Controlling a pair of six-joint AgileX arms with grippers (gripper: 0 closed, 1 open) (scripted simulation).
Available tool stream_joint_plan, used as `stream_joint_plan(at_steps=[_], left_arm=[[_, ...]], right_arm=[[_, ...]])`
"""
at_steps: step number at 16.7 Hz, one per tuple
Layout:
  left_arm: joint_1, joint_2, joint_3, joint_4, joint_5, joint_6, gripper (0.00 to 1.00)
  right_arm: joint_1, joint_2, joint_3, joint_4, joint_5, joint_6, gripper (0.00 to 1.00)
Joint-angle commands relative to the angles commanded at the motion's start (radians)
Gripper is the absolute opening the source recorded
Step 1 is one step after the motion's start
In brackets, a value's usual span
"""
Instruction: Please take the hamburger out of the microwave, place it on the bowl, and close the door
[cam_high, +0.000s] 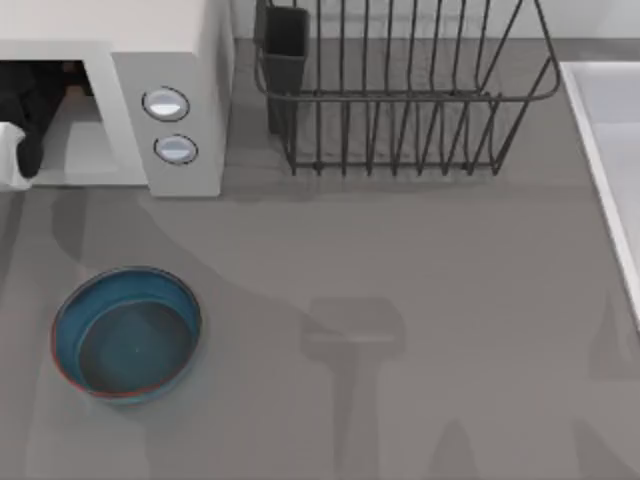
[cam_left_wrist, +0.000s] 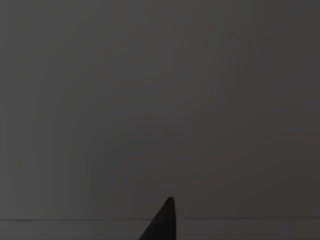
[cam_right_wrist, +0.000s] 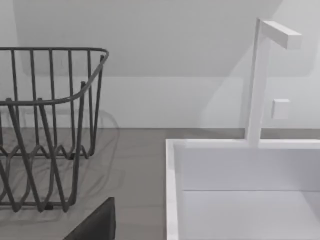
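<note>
In the top view my left arm (cam_high: 25, 120) reaches into the microwave (cam_high: 165, 70) cavity at the upper left of the frame; I cannot tell how its jaws stand. The left wrist view is dark. The bowl (cam_high: 62, 318) sits at the lower left, holding nothing, well apart from the dish rack (cam_high: 400, 95) at top centre. The right wrist view faces the rack and a white sink (cam_right_wrist: 172, 190)

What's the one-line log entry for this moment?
left arm: reaching into open microwave | bowl: empty, on table in front | hamburger: unseen | right arm: parked by sink, dish rack
</note>
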Motion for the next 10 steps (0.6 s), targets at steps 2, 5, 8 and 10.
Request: stream_joint_plan(at_steps=[2,5,8,10], left_arm=[[0.006,-0.038,-0.097,0.057,0.005,0.002,0.0],[0.018,-0.117,-0.3,0.173,0.016,0.005,0.0],[0.032,-0.206,-0.535,0.306,0.029,0.009,0.0],[0.041,-0.263,-0.687,0.395,0.037,0.012,0.0]], right_arm=[[0.0,0.0,0.0,0.0,0.0,0.0,1.0],[0.0,0.0,0.0,0.0,0.0,0.0,1.0],[0.0,0.0,0.0,0.0,0.0,0.0,1.0],[0.0,0.0,0.0,0.0,0.0,0.0,1.0]])
